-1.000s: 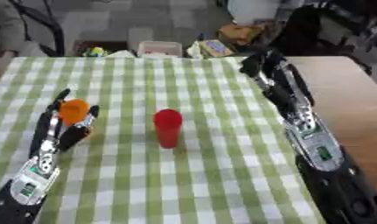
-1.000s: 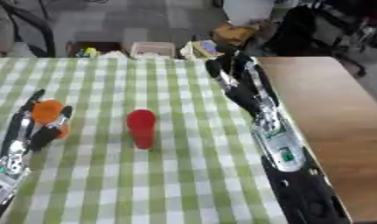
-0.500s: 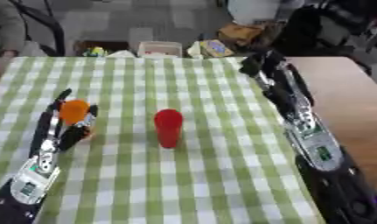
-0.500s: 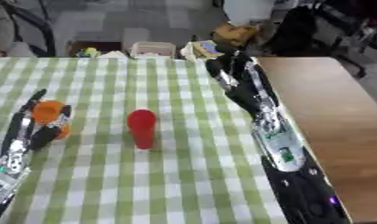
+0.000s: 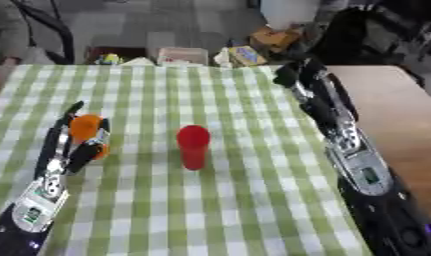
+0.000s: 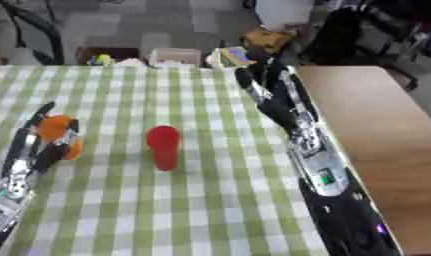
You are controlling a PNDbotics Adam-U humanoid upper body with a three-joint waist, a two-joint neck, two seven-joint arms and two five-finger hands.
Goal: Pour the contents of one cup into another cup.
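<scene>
- Left eye view: a red cup [image 5: 193,146] stands upright near the middle of the table [image 5: 253,210], which is covered in a green-and-white checked cloth.
- Left eye view: the left hand [image 5: 68,145] lies at the table's left side with an orange cup [image 5: 85,128] against it. Long fingers [image 5: 57,131] run straight up behind the cup and a darker finger or thumb sits in front of it, so the hand appears to be pinching the cup between them, though the blur leaves this a little unsure.
- Left eye view: the orange cup is well apart from the red cup, to that cup's left and slightly farther back.
- Left eye view: the right hand [image 5: 304,86] reaches up along the cloth's right edge, beside bare brown wood, and holds nothing; whether its fingers are straight or curled I cannot tell.
- Right eye view: the same layout shows shifted leftward. The red cup [image 6: 162,147] stands alone on the cloth, touched by neither hand.
- Right eye view: the orange cup [image 6: 57,133] sits within the left hand [image 6: 36,150] near the picture's left edge.
- Right eye view: the right hand [image 6: 269,90] lies near the far right corner of the cloth, well away from both cups.
- Right eye view: beyond the table's far edge, boxes [image 6: 175,56] and other clutter sit on the floor.
</scene>
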